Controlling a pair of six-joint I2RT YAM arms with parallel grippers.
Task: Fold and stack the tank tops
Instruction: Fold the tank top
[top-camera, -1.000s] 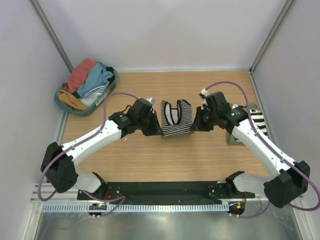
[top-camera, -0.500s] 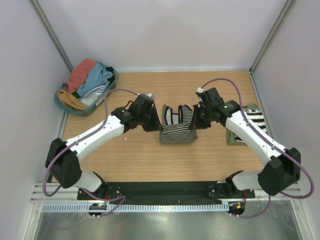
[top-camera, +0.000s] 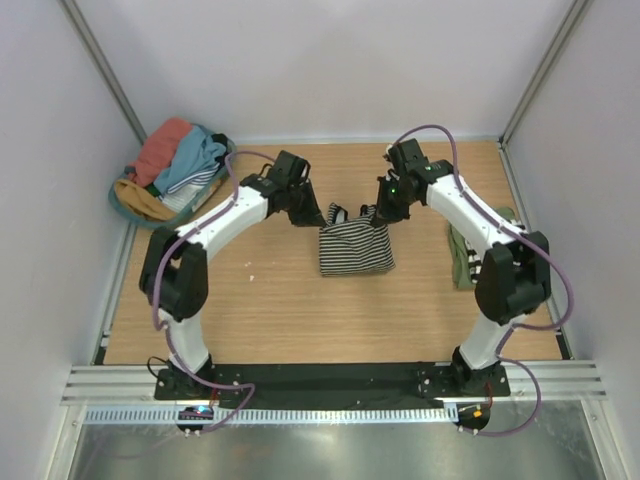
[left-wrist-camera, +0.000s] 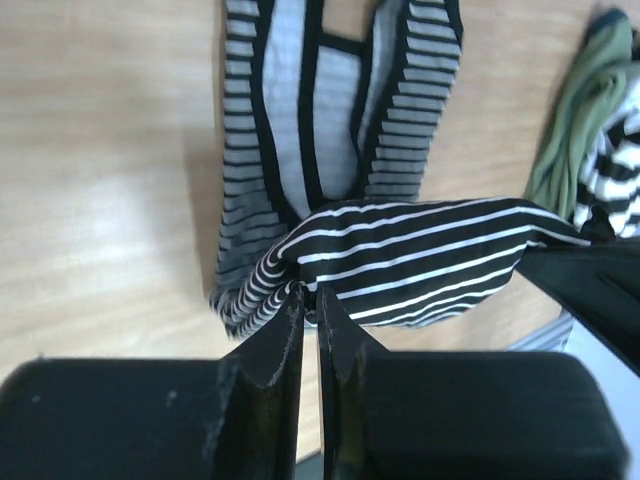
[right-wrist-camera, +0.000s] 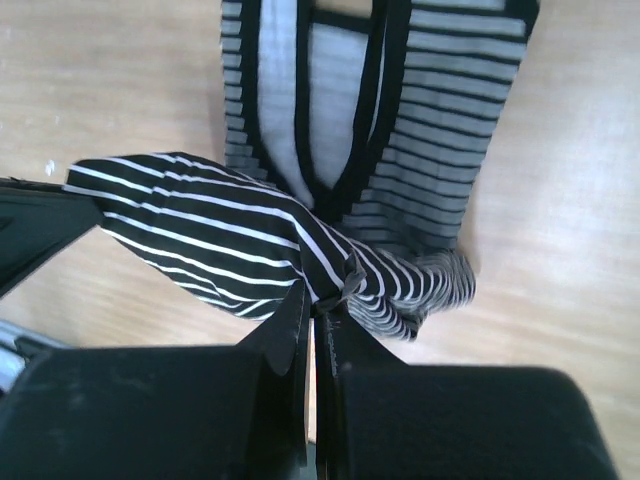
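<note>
Basket (top-camera: 148, 222) at far left corner holds a heap of coral, blue and mustard tank tops (top-camera: 178, 158); I see left gripper (left-wrist-camera: 309, 292) and right gripper (right-wrist-camera: 318, 300) each pinching the striped tank top (top-camera: 355, 247) mid-table, its edge lifted between them; olive top (top-camera: 458, 262) lies at the right.

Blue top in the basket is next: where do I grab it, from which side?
Pinch the blue top by its bunched ridge, straight down from above: it lies on top of the heap, and the basket rim would likely block a sideways approach.
</note>
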